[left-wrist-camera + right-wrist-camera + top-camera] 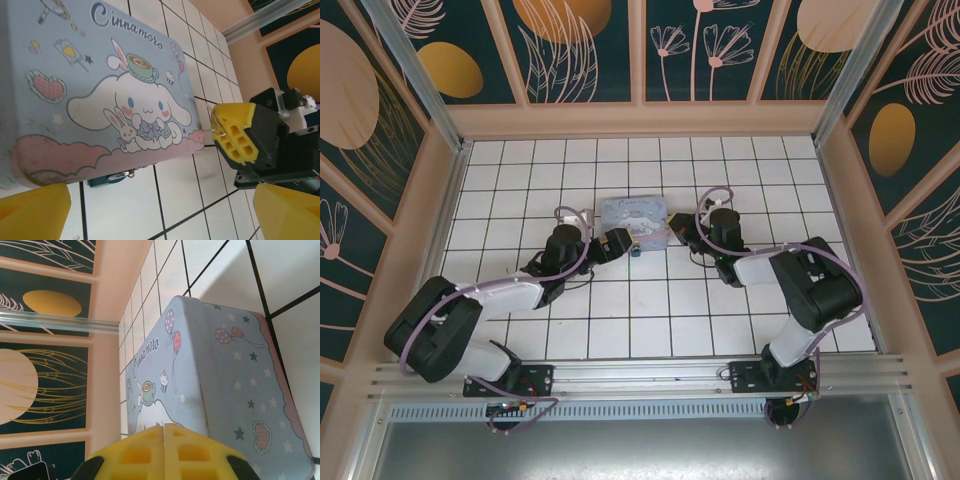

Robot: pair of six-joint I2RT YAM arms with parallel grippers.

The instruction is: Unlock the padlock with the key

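Note:
The padlock (106,179), tiny with a teal body and a thin metal shackle, hangs at the near lower edge of the pastel cartoon box (100,90), above the white tiles. It is partly hidden by the edge of the box. My left gripper (160,220) stands wide open just in front of it, its yellow fingers (35,212) at either side and nothing between them. My right gripper (220,131) is shut beside the box's right corner. A thin wire loop, the key (216,128), sticks out of its tips. From above, both grippers (616,243) (678,228) flank the box's front.
The box (635,218) sits mid-table on the white tiled floor (650,310). Wooden walls and aluminium rails (430,90) ring the tiles. Bare tiles lie in front of and behind the box.

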